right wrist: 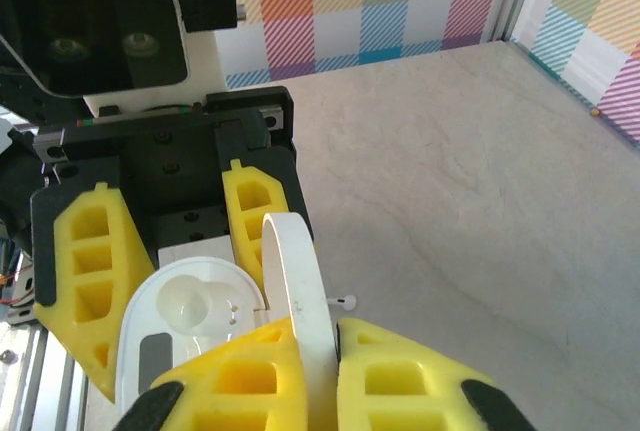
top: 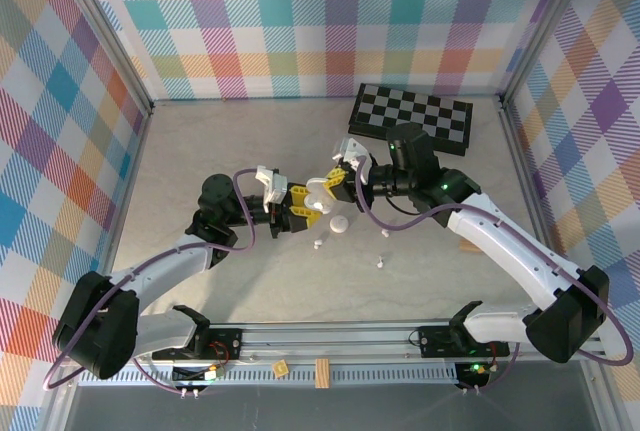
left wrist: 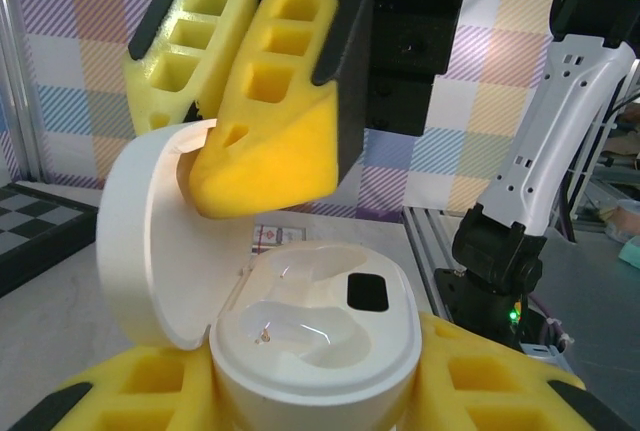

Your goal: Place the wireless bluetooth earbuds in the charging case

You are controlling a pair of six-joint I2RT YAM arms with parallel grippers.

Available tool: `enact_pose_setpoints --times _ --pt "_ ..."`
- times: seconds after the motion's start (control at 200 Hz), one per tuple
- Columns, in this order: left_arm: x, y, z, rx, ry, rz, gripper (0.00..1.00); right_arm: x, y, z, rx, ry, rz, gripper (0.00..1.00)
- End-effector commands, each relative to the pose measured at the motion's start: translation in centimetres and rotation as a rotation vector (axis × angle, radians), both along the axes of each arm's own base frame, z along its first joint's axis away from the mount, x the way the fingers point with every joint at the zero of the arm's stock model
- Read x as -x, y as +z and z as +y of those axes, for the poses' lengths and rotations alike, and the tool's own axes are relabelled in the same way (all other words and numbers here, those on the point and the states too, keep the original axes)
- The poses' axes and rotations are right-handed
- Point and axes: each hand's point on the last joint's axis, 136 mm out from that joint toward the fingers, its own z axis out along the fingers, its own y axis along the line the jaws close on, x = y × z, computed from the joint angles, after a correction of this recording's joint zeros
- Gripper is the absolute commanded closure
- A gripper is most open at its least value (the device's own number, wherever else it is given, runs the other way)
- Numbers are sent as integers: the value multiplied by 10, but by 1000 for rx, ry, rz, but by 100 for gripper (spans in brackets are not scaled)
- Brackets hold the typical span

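Nearest the bases, white earbuds (top: 381,264) are lying loose on the table (top: 200,171), below and on the near side of both jaws; their long axes are too small to be told. Beyond them, the charging case (left wrist: 315,341) is being clasped by the left gripper (top: 292,215), and its open lid (left wrist: 140,241) is being pinched by the right gripper (top: 335,183). The pointed bud is judged nearer the right arm.

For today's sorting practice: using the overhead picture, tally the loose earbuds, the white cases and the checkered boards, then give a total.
loose earbuds: 3
open white case: 1
closed white case: 1
checkered board: 1
Total: 6
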Motion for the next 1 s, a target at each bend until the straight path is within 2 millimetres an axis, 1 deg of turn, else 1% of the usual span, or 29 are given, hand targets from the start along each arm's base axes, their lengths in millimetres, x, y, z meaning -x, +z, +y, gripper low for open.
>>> enact_pose_setpoints --times 0.0,0.03,0.15,0.465,0.57,0.69,0.735,0.86,0.995 --pt "10 21 0 24 -37 -86 65 2 15 0 -20 24 -33 98" --pt "9 21 0 24 -32 -88 65 2 16 0 -22 22 -35 100" --pt "6 21 0 24 -16 -87 58 -1 19 -1 -34 -3 -48 100" --pt "-6 23 2 44 72 -95 27 -20 28 -8 -90 -121 -126 100" --pt "-9 22 1 52 93 -84 21 -21 29 -8 -98 -131 -138 100" --pt "-11 23 0 67 95 -73 22 -19 27 -7 -98 -113 -136 100" --pt "-11 24 0 72 91 -71 25 -17 27 -6 -98 -102 -136 100" --pt "-10 26 -2 83 71 -64 36 -15 25 -6 -92 -87 -130 100" --pt "-10 27 -3 87 61 -61 42 -14 24 -6 -90 -83 -126 100"
